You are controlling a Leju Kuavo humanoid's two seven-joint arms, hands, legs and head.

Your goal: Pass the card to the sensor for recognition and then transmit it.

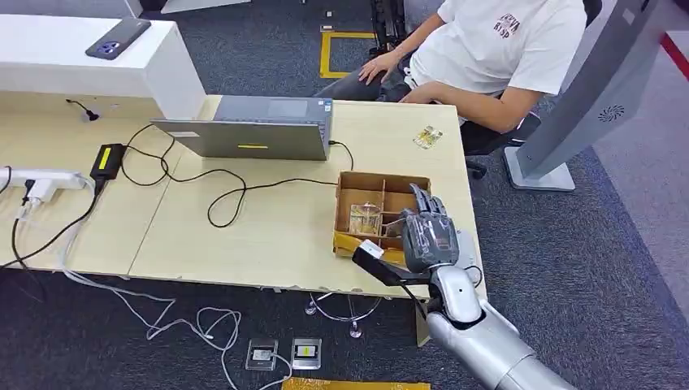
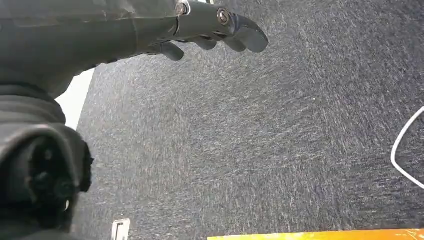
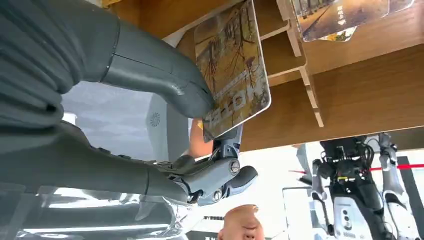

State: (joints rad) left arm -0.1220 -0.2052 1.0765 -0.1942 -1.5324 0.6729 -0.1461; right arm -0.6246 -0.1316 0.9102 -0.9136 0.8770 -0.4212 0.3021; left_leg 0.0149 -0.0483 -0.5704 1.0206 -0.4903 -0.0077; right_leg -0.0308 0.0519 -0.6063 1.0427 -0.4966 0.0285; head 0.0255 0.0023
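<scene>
My right hand hovers over the near right part of a brown cardboard divider box on the table's right end. In the right wrist view the thumb and a finger of that hand pinch a yellow-brown picture card by one edge, in front of the box's partitions. More cards lie in a compartment of the box. Another card lies loose on the table beyond the box. My left hand hangs over dark carpet, fingers apart and holding nothing.
A grey laptop stands at the table's middle back with black cables trailing forward. A person in a white shirt sits just behind the table's right end. A phone lies on a white shelf at the back left. A grey stand is at the right.
</scene>
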